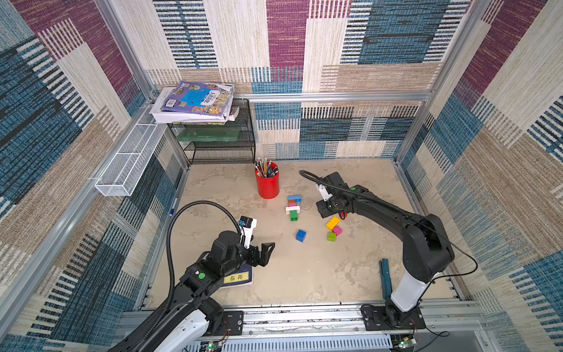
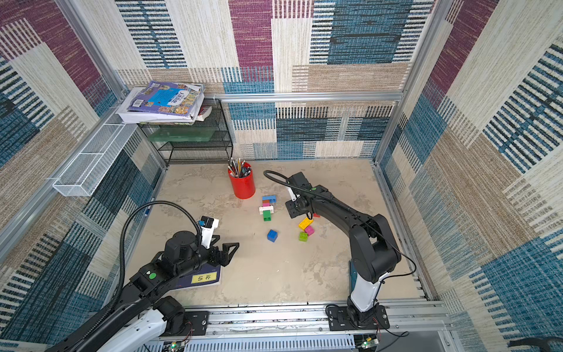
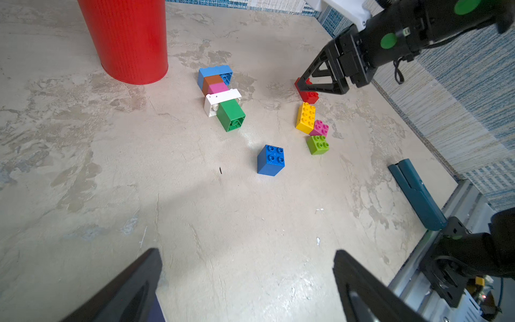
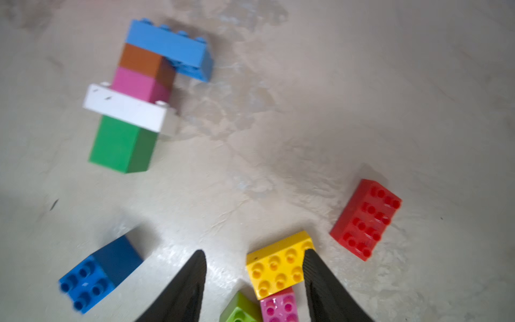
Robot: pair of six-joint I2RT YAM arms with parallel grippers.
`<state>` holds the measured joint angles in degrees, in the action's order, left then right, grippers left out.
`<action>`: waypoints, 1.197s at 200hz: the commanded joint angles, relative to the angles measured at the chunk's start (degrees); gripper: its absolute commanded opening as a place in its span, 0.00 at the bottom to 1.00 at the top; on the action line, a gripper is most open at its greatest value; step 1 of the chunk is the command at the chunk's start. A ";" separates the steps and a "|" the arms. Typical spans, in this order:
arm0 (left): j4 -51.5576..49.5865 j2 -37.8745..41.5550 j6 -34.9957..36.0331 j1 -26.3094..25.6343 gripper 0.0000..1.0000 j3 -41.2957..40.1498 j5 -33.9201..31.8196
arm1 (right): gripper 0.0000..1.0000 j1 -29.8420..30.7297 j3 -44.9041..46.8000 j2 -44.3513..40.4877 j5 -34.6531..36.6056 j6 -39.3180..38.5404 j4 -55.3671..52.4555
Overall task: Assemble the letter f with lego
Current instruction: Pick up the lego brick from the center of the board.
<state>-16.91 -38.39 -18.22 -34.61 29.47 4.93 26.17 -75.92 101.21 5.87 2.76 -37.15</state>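
Tools first: right tool point(image 4: 253, 252) has its jaws spread with the yellow, pink and lime bricks showing in the gap, pinching nothing. It hangs low over the loose lego on the robot's right; one finger point(image 4: 320, 278) overlaps the edge of the yellow brick point(image 4: 274, 267) in the right wrist view, contact cannot be told. In the left wrist view its fingertip stands in front of the red oblong point(image 3: 310, 96). Left tool point(image 3: 247, 252) is spread wide and empty, held off the bench, well apart from every brick. Built piece point(image 1: 293, 208) lies on its side mid-bench, near the red cup point(image 1: 267, 186) of pencils: blue oblong at the cup end jutting to the robot's right, then brown, pink, a white oblong set crosswise, green at the near end. Loose bricks stand studs up: blue square point(image 1: 300, 235) alone; yellow touching pink point(image 1: 337, 230), lime point(image 1: 331, 236) just beside pink. Writing: a dark book point(image 1: 240, 275) partly under the left arm carries a yellow label with two Chinese characters, seemingly 论语. Top book of the pile point(image 1: 195, 99) on the mesh rack point(image 1: 219, 146) shows a barcode and a Chinese title too small to read. Teal bar point(image 1: 385, 279) lies flat by the right arm's base.
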 commanded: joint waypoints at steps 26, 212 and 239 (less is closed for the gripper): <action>0.12 -0.76 -0.03 -0.02 0.99 0.50 1.22 | 0.62 -4.99 -2.39 4.43 6.70 8.37 -0.12; 0.58 -2.30 0.06 0.00 0.99 -0.38 1.03 | 0.44 -10.26 -4.35 13.23 5.51 6.99 0.11; 0.56 -2.31 0.07 -0.02 0.99 -0.47 0.96 | 0.43 -10.61 -3.99 13.23 4.87 6.67 0.07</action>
<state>-16.95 -40.77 -18.22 -34.63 29.12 6.11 15.73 -80.20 114.24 11.73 10.04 -37.36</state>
